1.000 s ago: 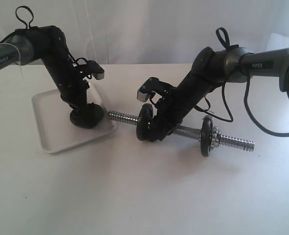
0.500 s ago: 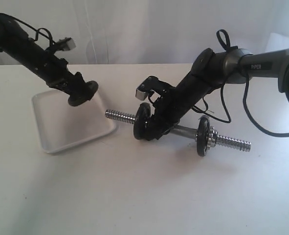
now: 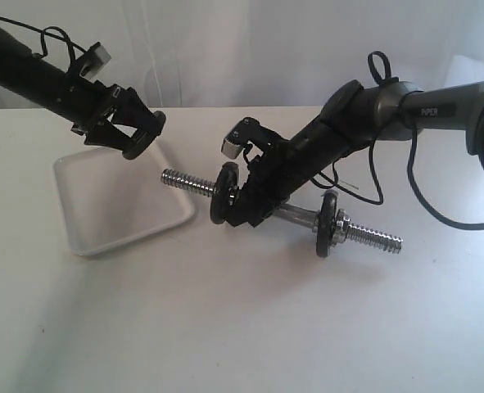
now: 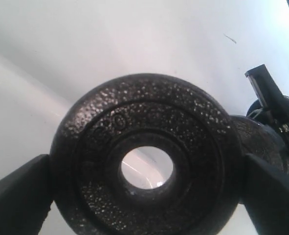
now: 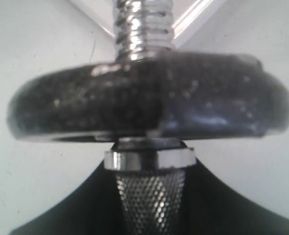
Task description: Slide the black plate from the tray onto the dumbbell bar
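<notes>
The left gripper [image 3: 137,133] is pinched onto the black plate [image 4: 183,127], whose opposite edges are pressed by the two fingers [image 4: 17,196]. The plate is held in the air above the far right part of the tray [image 3: 102,217], touching nothing else, with its face tilted rather than level. In the left wrist view its surface is seen to be pebbled and matt black, with a raised outer rim, a second raised ring round the central hole, and faint embossed marks that cannot be read; white is seen through the hole. The right gripper [image 3: 243,211] is closed round the knurled middle of the dumbbell bar [image 3: 295,217], just beside a black disc [image 3: 223,192] already seated on the rod. A second disc [image 3: 329,225] is carried near the other end, with a chrome collar nut [image 3: 343,223] against its outer face. The free threaded end [image 3: 180,180] is pointed toward the tray, and its tip is seen near the tray's right rim. A stretch of bare thread is left exposed between that tip and the first disc. The plate is kept apart from the tip, higher and to the left in the exterior view, with open air between them. The white table [image 3: 242,327] lies open in front of bar and tray.
</notes>
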